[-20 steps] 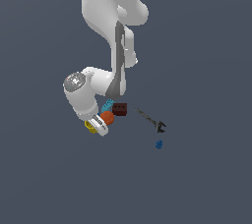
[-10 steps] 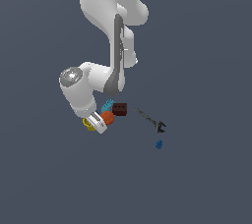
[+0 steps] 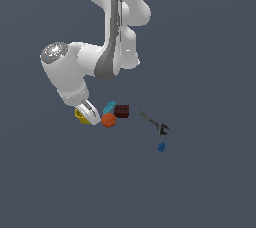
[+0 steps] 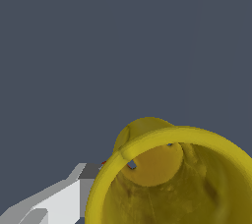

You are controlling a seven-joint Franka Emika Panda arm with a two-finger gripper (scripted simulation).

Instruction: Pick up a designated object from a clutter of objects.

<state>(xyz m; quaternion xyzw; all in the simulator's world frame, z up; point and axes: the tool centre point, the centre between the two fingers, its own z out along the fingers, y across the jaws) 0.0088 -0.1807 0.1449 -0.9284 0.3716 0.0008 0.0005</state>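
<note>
The small yellow cup [image 3: 78,114] is held in my gripper [image 3: 86,114], at the exterior view's left end of the clutter and a little above the floor. The white fingers [image 3: 89,110] close over its wall. In the wrist view the cup [image 4: 167,183] fills the lower right of the frame, hollow side toward the camera, with one grey-white finger [image 4: 61,199] against its outer rim; the other finger is hidden. The orange ball [image 3: 108,120] lies just beside the gripper, apart from the cup.
A light-blue piece [image 3: 109,107] and the dark red-brown box [image 3: 121,111] lie behind the ball. The grey-black wrench [image 3: 154,122] and a small blue piece [image 3: 161,147] lie toward the exterior view's right. The arm's white links rise above the clutter.
The wrist and gripper have risen and shifted toward the exterior view's left, carrying the yellow cup away from the ball. The other items have not moved.
</note>
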